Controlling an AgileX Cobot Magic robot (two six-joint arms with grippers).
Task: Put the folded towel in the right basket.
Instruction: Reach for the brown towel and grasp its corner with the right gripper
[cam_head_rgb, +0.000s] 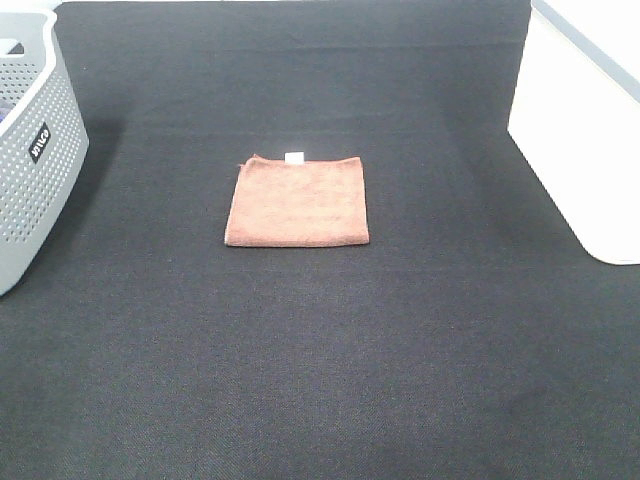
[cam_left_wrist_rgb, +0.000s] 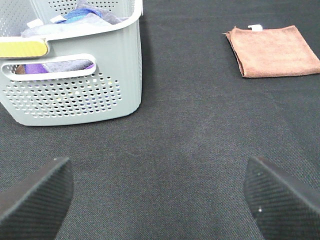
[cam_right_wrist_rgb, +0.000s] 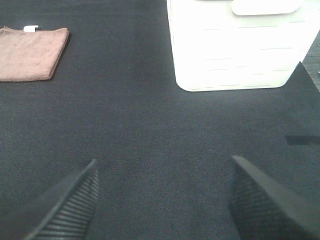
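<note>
Both left claw (cam_left_wrist_rgb: 157, 172) and right claw (cam_right_wrist_rgb: 164, 167) gape empty; folded towel (cam_head_rgb: 298, 203) tag (cam_head_rgb: 295, 157) and grey basket (cam_head_rgb: 35, 200) label (cam_head_rgb: 38, 142) illegible.

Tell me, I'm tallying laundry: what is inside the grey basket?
Bunched cloths, blue, purple and grey, show over the grey basket's rim and through its handle slot. Its walls hide everything deeper.

Rust-brown towel (cam_head_rgb: 297, 201), white basket (cam_head_rgb: 590, 130), black cloth (cam_head_rgb: 320, 360).

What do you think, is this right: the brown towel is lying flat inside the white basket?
No. The towel is lying flat, but on the black mat, apart from the white basket, not inside it. The high view shows this.
</note>
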